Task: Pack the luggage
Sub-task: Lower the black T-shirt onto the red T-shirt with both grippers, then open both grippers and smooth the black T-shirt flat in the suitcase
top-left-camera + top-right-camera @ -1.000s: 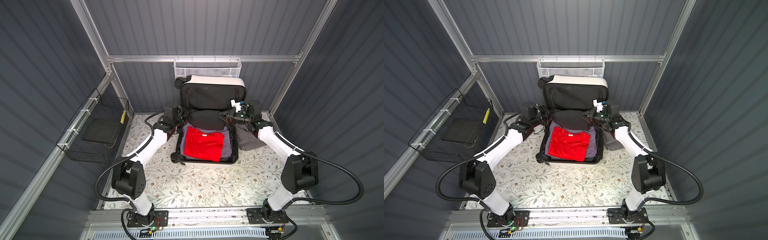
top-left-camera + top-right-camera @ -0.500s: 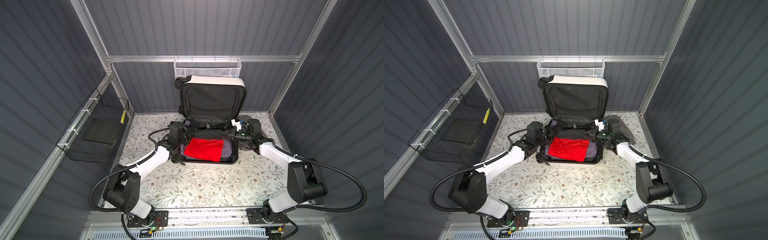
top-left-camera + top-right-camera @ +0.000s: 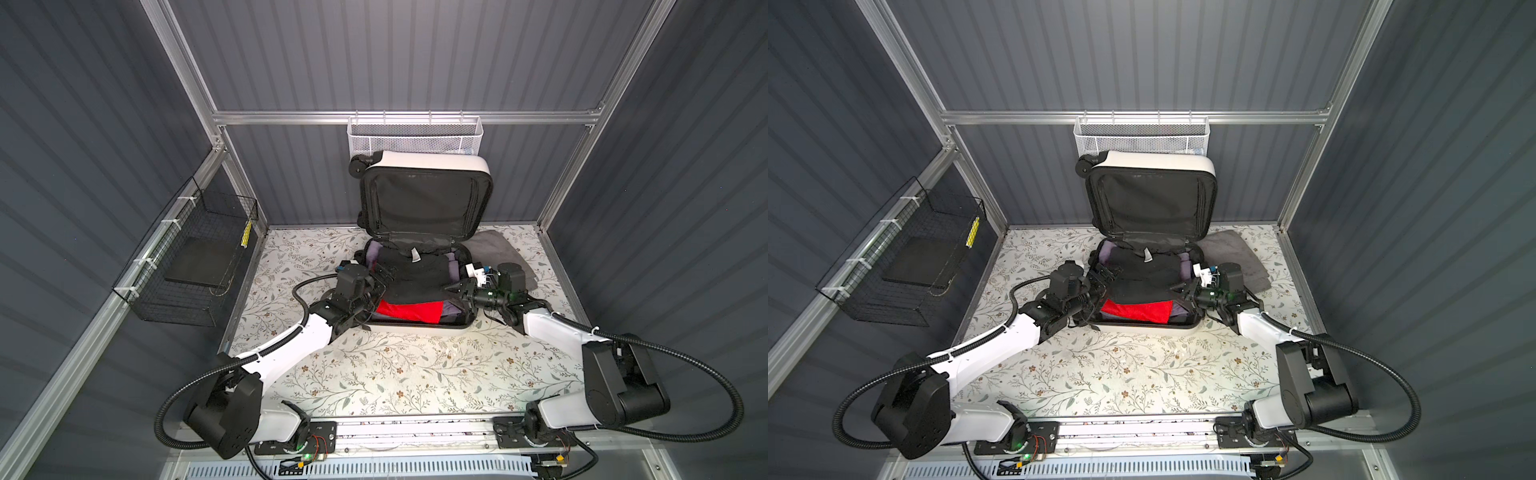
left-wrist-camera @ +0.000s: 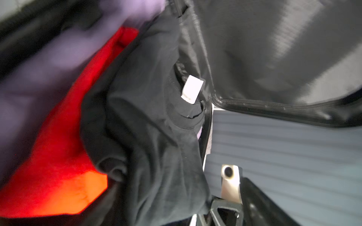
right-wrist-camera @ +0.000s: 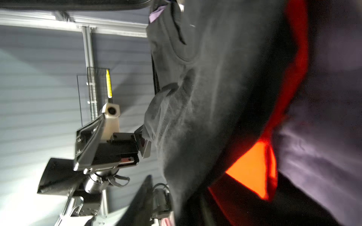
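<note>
**Front edge.** The left arm point(image 3: 291, 345) and the right arm point(image 3: 552, 332) rise from a rail at the near side of the flower-patterned table point(image 3: 395, 374). Both reach toward the middle of the table.

**Grippers.**
- The left gripper point(image 3: 384, 273) sits at the left rim of the case's lower half. The right wrist view shows its jaws wide apart. One pale finger point(image 5: 111, 117) stands clear of the cloth and the other lies against the edge of a black shirt point(image 3: 415, 274). It holds nothing.
- The right gripper point(image 3: 451, 287) sits at the right rim, with its tips over the same shirt's right edge. In both top views its jaws look partly parted, and no cloth is seen pinched between them.

**Centre.** The luggage point(image 3: 432, 161) lies open in the middle of the table, toward the back wall.
- Its lower half lies flat.
- Its lid point(image 3: 424, 199) stands upright, with the black lining facing forward.
- Inside, a lavender garment point(image 5: 323, 127) lies lowest, with a red shirt point(image 3: 409, 311) on it.
- The black shirt covers all but the red shirt's near strip.
- The black shirt's white neck label point(image 3: 414, 254) points toward the hinge.

**Beyond.**
- A grey cloth point(image 3: 494, 245) lies on the table just beside the luggage's right side, behind the right gripper.
- A black wire basket point(image 3: 187, 307) hangs on the left wall.
- A white mesh basket point(image 3: 415, 139) hangs on the back wall, just above the lid.
</note>
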You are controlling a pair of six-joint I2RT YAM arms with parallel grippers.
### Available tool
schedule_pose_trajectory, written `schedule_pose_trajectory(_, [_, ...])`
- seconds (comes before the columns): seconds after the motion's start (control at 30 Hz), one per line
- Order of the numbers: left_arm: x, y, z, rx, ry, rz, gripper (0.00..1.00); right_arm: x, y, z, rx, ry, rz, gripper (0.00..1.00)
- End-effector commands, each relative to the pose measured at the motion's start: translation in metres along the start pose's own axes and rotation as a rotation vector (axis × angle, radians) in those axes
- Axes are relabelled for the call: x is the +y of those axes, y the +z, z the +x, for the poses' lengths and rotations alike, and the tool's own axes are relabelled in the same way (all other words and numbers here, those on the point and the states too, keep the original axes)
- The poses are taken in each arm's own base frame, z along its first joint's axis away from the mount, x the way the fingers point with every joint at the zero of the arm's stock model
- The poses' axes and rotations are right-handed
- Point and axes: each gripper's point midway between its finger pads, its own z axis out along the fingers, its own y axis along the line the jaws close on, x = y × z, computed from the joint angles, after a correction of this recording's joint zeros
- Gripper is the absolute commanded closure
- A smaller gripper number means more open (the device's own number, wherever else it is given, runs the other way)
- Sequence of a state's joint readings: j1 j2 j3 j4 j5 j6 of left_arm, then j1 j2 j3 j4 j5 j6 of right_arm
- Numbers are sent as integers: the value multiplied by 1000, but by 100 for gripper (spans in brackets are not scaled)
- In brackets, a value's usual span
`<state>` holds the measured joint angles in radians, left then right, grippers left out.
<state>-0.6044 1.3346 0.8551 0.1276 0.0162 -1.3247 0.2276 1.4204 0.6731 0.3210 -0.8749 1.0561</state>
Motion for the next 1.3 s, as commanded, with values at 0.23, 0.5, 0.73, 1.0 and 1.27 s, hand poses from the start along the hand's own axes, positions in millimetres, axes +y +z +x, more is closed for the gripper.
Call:
schedule_pose_trajectory(0.23, [-5,-43,-16,-83,80,-99,0,-5,-36,3,-86,-40,217,25])
schedule_pose_trajectory(0.5, [-76,-23,-13,2,327,47,0,34,-39,-13,-109,-125,175,38])
schedule_pose_trajectory(0.73, [-81,48,32,270,344,159,0,45,4,-20,-30,-128,145,66])
schedule_pose_trajectory(1.0, [-8,61,36,238,359,42,0,-11,31,-6,14,-44,196,73])
schedule_pose_trajectory(1.27, [17,55,28,183,363,-16,0,-36,28,-5,9,3,228,71])
